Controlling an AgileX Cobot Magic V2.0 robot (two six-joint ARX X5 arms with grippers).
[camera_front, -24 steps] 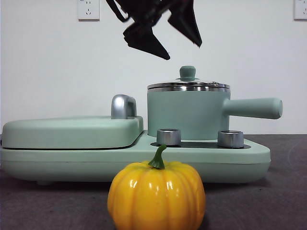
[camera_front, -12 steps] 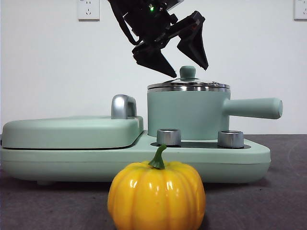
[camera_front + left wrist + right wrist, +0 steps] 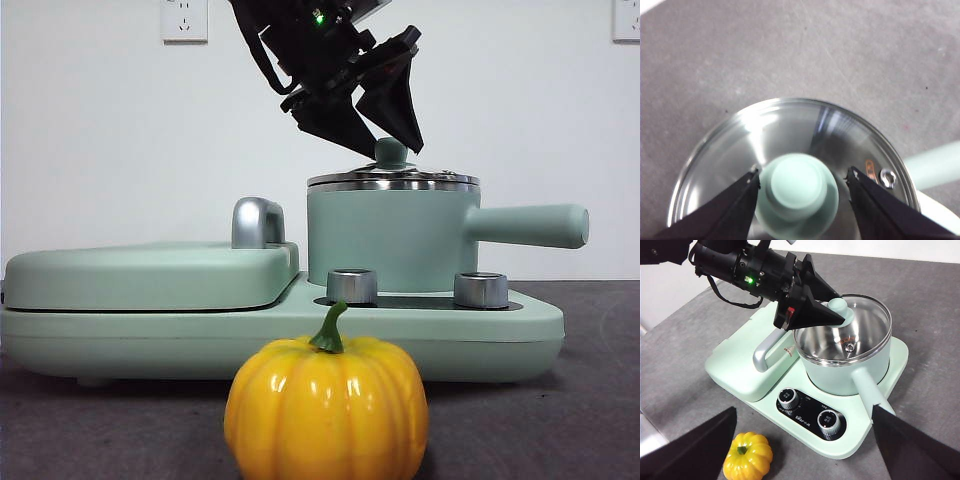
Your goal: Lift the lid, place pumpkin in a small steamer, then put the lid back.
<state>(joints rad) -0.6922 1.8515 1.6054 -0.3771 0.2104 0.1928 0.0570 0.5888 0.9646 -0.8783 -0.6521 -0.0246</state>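
Observation:
The lid [image 3: 392, 180] lies shut on the small steamer [image 3: 390, 240], a mint-green pot on the cooker's right side. My left gripper [image 3: 804, 175] has come down over the lid [image 3: 790, 130]. It is open, with one jaw on each side of the mint knob [image 3: 797, 185] and only a thin gap showing. The front view shows the left gripper [image 3: 392, 150] at knob height. The pumpkin [image 3: 326, 410] stands on the table in front of the cooker, untouched. My right gripper [image 3: 804, 409] hangs open high above the table, with the pumpkin [image 3: 748, 456] below it.
The pot's long side handle [image 3: 525, 225] sticks out to the right. A flat mint grill cover [image 3: 150, 270] with a chrome handle [image 3: 256, 222] fills the cooker's left half. Two steel dials [image 3: 351, 285] sit on the front panel.
The left gripper dropped from above the pot to the lid knob, and its jaws narrowed around it. Lid, pot and pumpkin stayed put.

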